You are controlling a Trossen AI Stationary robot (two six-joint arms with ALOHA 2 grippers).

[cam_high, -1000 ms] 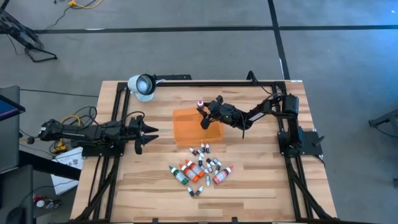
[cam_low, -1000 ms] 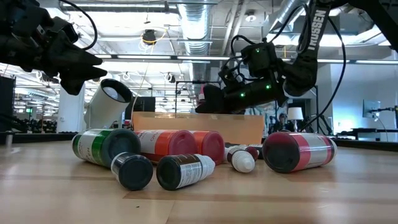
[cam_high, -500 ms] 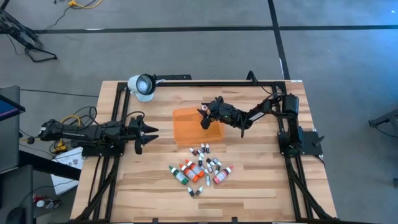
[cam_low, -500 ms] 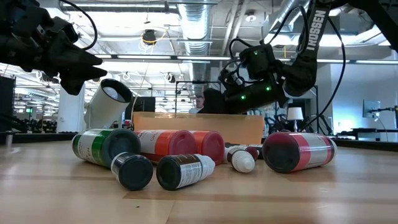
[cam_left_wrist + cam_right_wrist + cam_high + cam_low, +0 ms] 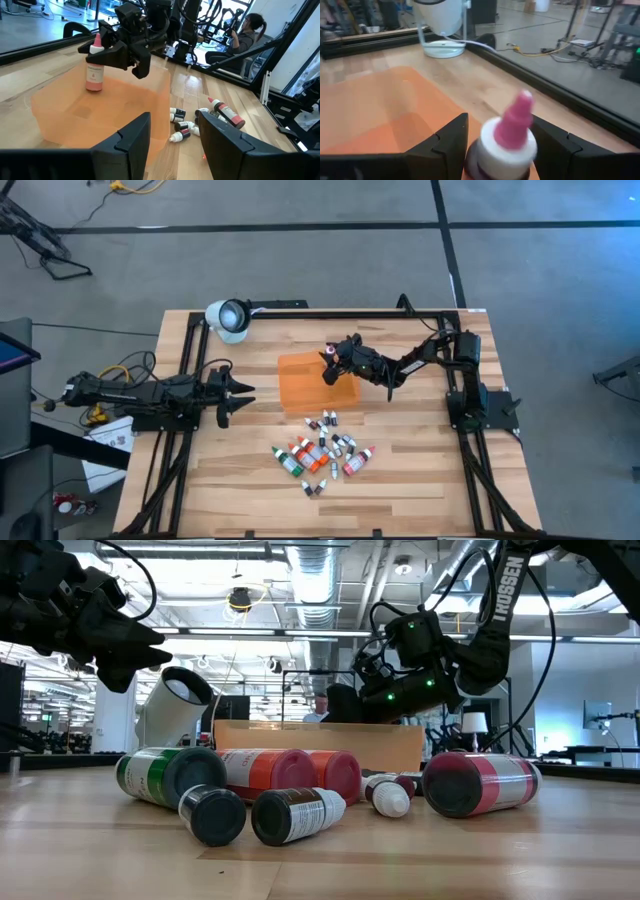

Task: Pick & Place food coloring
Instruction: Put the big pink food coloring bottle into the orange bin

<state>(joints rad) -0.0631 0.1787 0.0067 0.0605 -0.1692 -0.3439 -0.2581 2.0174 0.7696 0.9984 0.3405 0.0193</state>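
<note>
- I see the tray (image 5: 315,388) near the table's (image 5: 420,480) middle, with a lamp (image 5: 229,319) beyond it at the far left corner.
- A bottle (image 5: 94,72) is held upright over the tray's far part, between the right gripper's (image 5: 326,364) fingers.
- The other bottles (image 5: 322,453) lie clustered on the table, nearer than the tray.
- My left gripper (image 5: 236,399) hovers left of the tray, well apart from it.

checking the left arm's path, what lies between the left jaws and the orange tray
Bare wood in the high view: nothing lies between the left gripper and the orange tray.
</note>
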